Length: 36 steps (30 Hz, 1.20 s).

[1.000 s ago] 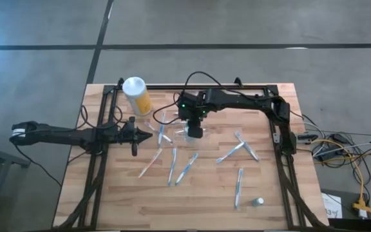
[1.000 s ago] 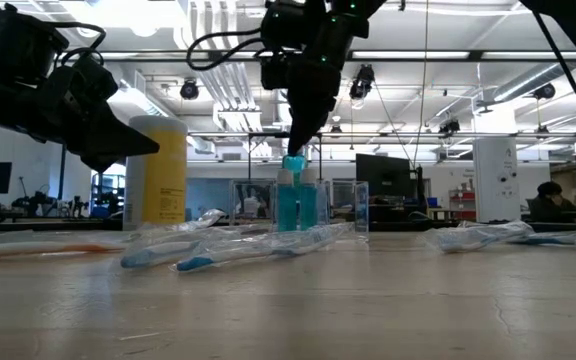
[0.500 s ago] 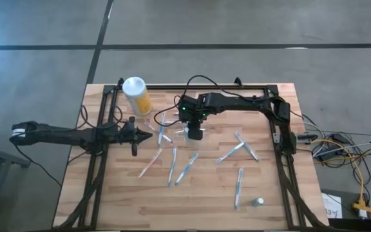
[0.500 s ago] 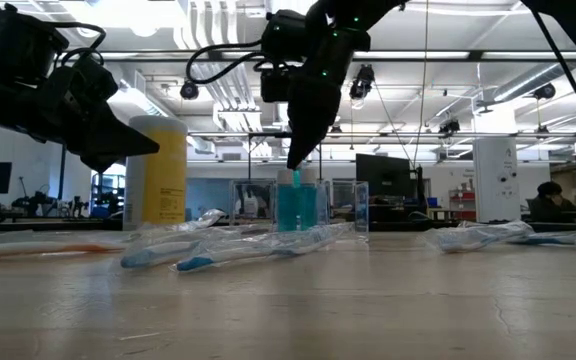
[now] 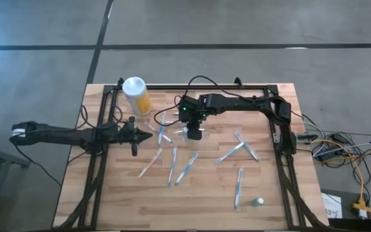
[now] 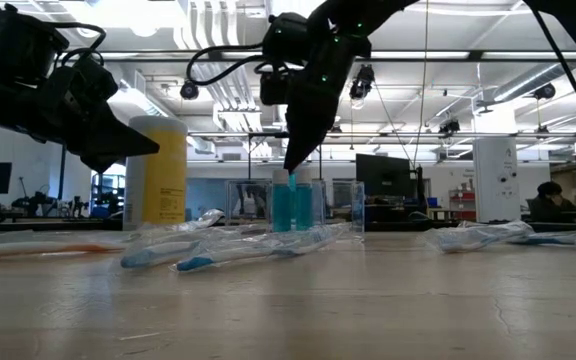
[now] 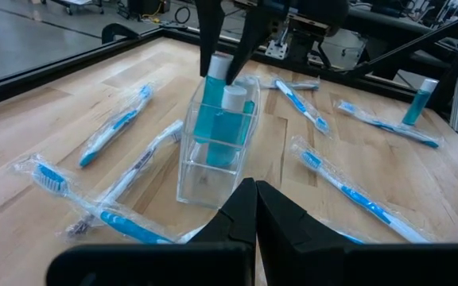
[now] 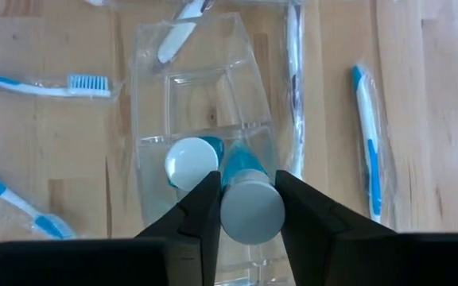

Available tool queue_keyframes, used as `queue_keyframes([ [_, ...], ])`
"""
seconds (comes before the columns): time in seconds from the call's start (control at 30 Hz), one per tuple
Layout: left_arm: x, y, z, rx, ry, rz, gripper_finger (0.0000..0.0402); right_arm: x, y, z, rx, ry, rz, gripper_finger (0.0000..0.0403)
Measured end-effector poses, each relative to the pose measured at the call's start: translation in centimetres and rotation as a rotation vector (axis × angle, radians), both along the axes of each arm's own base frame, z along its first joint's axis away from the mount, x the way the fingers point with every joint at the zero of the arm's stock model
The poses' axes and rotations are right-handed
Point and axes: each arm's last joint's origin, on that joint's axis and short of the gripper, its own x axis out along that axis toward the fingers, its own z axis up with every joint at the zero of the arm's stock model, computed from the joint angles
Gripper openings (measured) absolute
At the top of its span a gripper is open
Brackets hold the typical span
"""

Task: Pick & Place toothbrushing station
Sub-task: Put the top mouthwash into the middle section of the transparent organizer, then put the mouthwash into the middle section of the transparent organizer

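Observation:
The toothbrushing station [image 8: 201, 111] is a clear plastic box with compartments, standing on the wooden table [image 5: 205, 187] near its far middle [image 5: 180, 132]. My right gripper [image 5: 193, 133] hangs straight over it, shut on a blue tube with a white cap [image 8: 251, 210]. The tube's lower end stands inside the station [image 7: 211, 95]. A second capped blue tube [image 8: 191, 164] stands beside it in the same box. My left gripper [image 5: 148, 135] is shut and hovers left of the station, touching nothing. My right gripper pinches the blue tube at its white cap end [image 8: 251, 210] between its two fingers [image 8: 201, 214], one on either side. The fingers come from above, slanting steeply down. The tube stands upright with its lower part inside the clear station [image 6: 286, 205].
Several wrapped toothbrushes [image 5: 172, 164] lie scattered around the station and toward the right [image 5: 234, 151]. A yellow canister with a white lid [image 5: 136, 93] stands at the far left. A small capped tube [image 5: 257, 202] stands near the front right. A black frame [image 5: 282, 129] borders the table.
My right gripper has gone down over the station with the blue tube. The tube, whose cap stood well above the box a second ago, has sunk deeper into it and stays upright.

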Motion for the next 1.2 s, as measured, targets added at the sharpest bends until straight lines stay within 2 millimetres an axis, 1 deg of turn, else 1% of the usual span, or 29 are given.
queue_keyframes([
  [0.2,0.0,0.0,0.0,0.0,0.0,-0.001,0.0005,0.1,0.0,-0.4,0.002,0.007,0.001,0.0143],
  [0.43,0.0,0.0,-0.2,-0.002,0.016,-0.004,0.0005,0.2,0.0,-0.5,0.001,0.0,0.001,0.016],
  [0.53,0.0,0.0,-0.1,-0.002,0.015,-0.005,0.0005,0.1,0.0,-0.1,-0.001,-0.009,0.002,0.0164],
  [0.63,0.0,0.0,-0.2,-0.002,0.016,-0.005,0.0005,-0.4,0.1,1.2,-0.008,-0.031,0.008,0.017],
  [0.77,0.0,0.0,-0.1,-0.002,0.015,-0.005,0.0005,-1.5,0.4,3.8,-0.018,-0.082,0.008,0.0175],
  [0.83,0.0,0.0,-0.1,-0.003,0.015,-0.004,0.0005,-2.4,0.6,5.6,-0.024,-0.117,0.008,0.0176],
  [0.97,0.0,0.0,-0.1,-0.003,0.015,-0.004,0.0005,-4.8,1.5,10.2,0.0,-0.243,0.047,0.0172],
  [1.07,0.0,0.0,-0.1,-0.005,0.015,-0.003,0.0005,-7.4,2.9,14.0,0.02,-0.362,0.099,0.0168],
  [1.2,0.0,0.0,-0.2,-0.005,0.016,-0.003,0.0005,-12.3,5.0,18.5,0.003,-0.542,0.148,0.0164],
])
